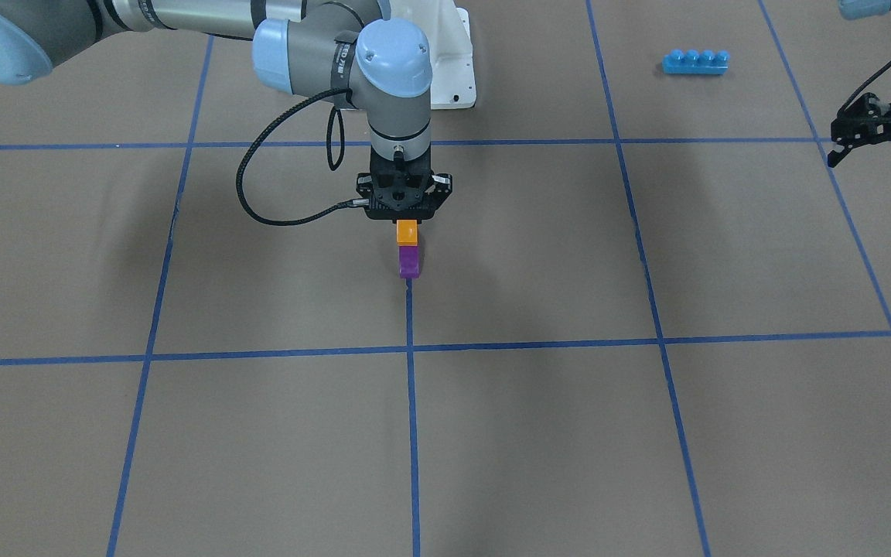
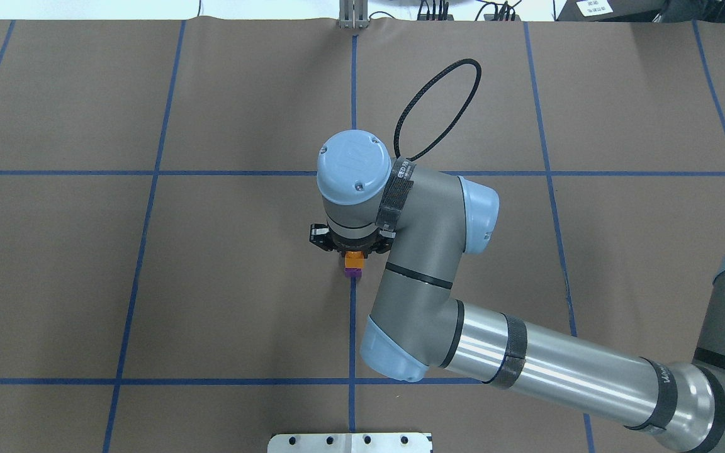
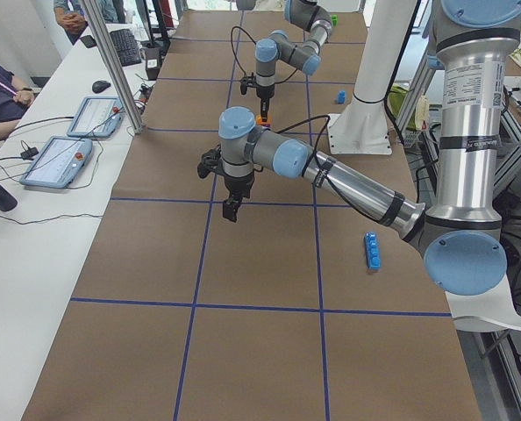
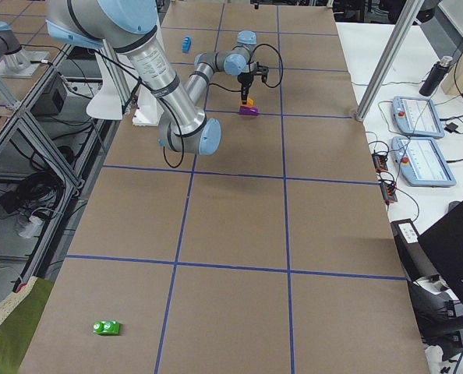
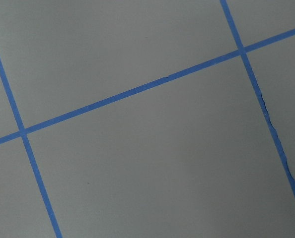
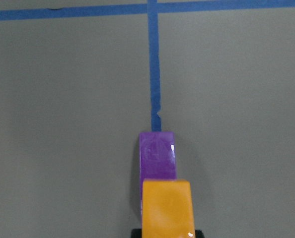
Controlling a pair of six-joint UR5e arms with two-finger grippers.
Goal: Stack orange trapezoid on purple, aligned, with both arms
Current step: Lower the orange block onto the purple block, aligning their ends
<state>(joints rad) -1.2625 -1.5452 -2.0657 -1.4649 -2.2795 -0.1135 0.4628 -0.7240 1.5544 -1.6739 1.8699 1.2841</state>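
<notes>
Nearest us in the front-facing view lies bare brown worktop (image 1: 260, 433), crossed by blue tape lines (image 1: 412, 402). Further in, the purple block (image 1: 409, 263) sits on one of those lines, its long side running along the tape. Directly above it is the orange trapezoid (image 1: 407, 232). The orange's lower edge meets the purple's top in this view. From the right wrist camera the orange covers the near part of the purple and lines up with it side to side. We cannot tell whether the two are pressed together. The right arm (image 1: 395, 70) stands over them, pointing straight down, its jaws closed on the upper part of the orange trapezoid. Further back and well off to the side, the left arm (image 3: 331, 175) hovers above the worktop with its jaws spread apart and nothing between them; its wrist camera sees only worktop and tape. Beyond that a long blue four-stud brick (image 1: 695, 62) lies by itself, and to its left is the white base pedestal (image 1: 453, 70).
</notes>
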